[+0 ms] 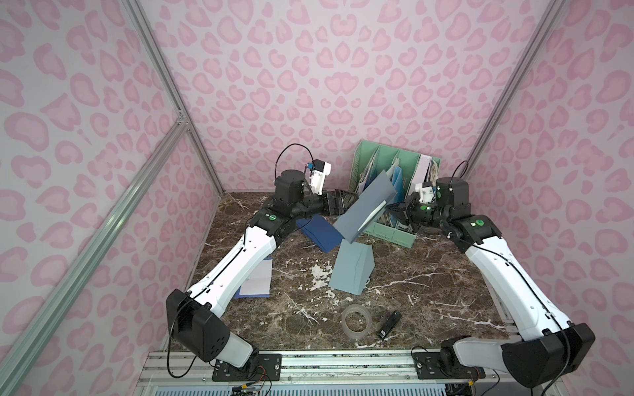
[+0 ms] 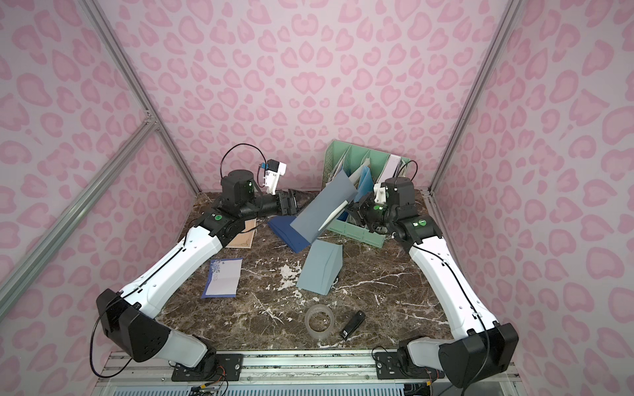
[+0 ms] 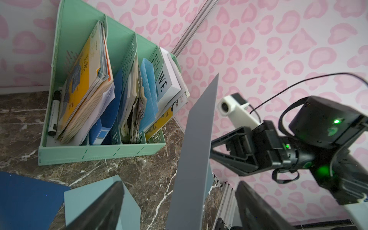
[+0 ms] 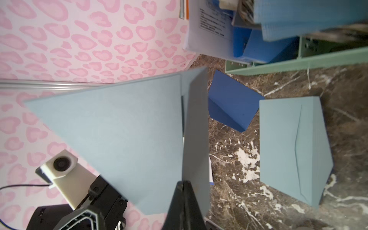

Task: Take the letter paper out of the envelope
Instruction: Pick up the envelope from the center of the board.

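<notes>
A grey-blue envelope (image 1: pixel 360 202) (image 2: pixel 317 209) hangs tilted in the air over the back of the table, its triangular flap (image 4: pixel 119 129) folded open. A white strip of letter paper (image 1: pixel 372 214) (image 2: pixel 333 215) shows at its mouth. My right gripper (image 1: pixel 394 209) (image 4: pixel 183 184) is shut on the envelope's edge. My left gripper (image 1: pixel 338 202) (image 3: pixel 179 185) is open on the envelope's other side, and the envelope (image 3: pixel 199 139) stands edge-on between its spread fingers (image 3: pixel 103 205) without touching them.
A green file organizer (image 1: pixel 391 236) full of papers stands at the back. On the marble lie a dark blue envelope (image 1: pixel 319 233), a light blue envelope (image 1: pixel 351 271), a flat letter sheet (image 2: pixel 223 277), a tape roll (image 1: pixel 356 320) and a small black device (image 1: pixel 389 324).
</notes>
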Action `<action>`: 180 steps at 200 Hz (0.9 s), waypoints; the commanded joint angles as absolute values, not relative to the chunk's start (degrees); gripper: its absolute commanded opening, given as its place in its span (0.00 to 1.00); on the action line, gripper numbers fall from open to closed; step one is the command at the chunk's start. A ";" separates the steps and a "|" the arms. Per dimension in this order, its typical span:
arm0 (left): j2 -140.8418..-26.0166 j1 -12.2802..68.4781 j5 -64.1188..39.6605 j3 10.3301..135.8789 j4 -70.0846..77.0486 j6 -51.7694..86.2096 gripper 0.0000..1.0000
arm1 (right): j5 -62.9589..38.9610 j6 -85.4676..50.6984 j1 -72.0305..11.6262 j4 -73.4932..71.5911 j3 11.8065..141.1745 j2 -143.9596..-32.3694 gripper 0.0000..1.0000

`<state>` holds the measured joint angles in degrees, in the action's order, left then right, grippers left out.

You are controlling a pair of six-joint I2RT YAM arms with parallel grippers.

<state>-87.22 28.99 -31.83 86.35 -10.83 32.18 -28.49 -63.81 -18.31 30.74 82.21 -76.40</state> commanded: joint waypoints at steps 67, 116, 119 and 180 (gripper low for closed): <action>-88.61 29.49 -35.98 86.20 -22.46 23.81 0.88 | -35.87 -37.42 -14.59 48.52 91.31 -80.92 0.00; -89.86 28.32 -33.08 85.24 -25.08 24.05 0.99 | -42.32 -31.33 -13.89 50.08 92.21 -80.62 0.00; -90.06 28.04 -33.97 85.26 -24.91 24.69 0.99 | -43.00 -31.04 -13.81 49.95 92.13 -80.44 0.00; -95.03 23.59 -54.60 81.74 -6.34 45.49 0.99 | -58.61 -35.17 -10.32 36.84 88.07 -76.53 0.00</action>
